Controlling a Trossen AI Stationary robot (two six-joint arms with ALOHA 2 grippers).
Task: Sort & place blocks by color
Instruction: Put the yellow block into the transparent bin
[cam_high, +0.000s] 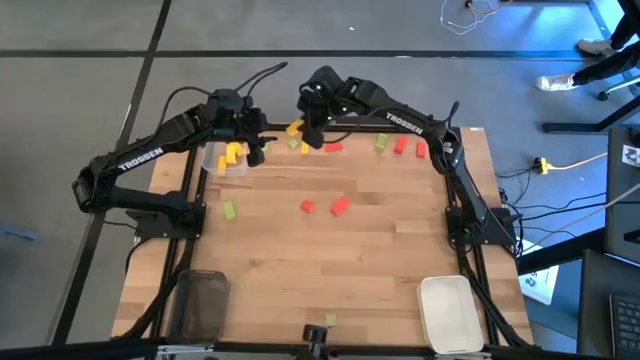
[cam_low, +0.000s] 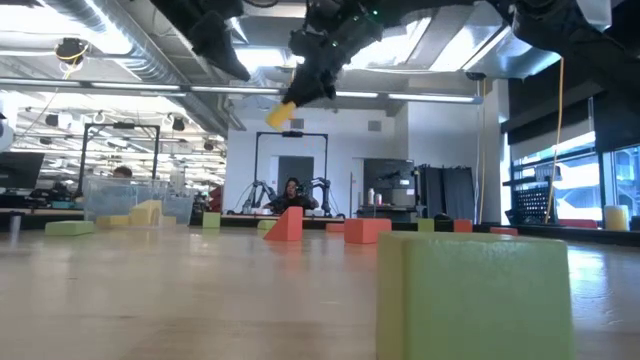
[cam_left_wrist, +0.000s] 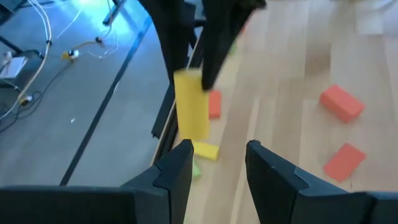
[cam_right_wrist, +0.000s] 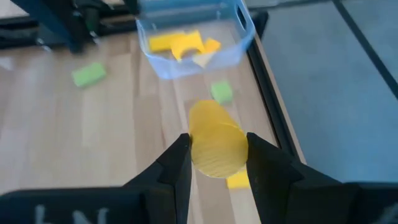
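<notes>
My right gripper (cam_right_wrist: 214, 155) is shut on a yellow block (cam_right_wrist: 214, 146) and hangs high over the table's far left part (cam_high: 303, 130), beside the clear tray (cam_right_wrist: 239, 25). That tray holds several yellow blocks (cam_high: 233, 154). My left gripper (cam_left_wrist: 217, 168) stands open with nothing between its fingers, by the clear tray (cam_high: 255, 145), looking at the held block (cam_left_wrist: 191, 112). Red (cam_high: 340, 205), green (cam_high: 229, 210) and yellow (cam_left_wrist: 205, 150) blocks lie flat on the wooden table. My right gripper pinches the yellow block between its two fingers (cam_left_wrist: 214, 56) at the block's upper end (cam_left_wrist: 186, 78). The fingers slant down from above. The block hangs tilted below them, lifted clear of the table (cam_low: 281, 113).
A dark tray (cam_high: 200, 300) stands at the near left corner and a white tray (cam_high: 448, 310) at the near right. More red and green blocks (cam_high: 401, 146) lie along the far edge. One green block (cam_high: 330, 320) sits at the near edge. The table's middle holds two red blocks.
</notes>
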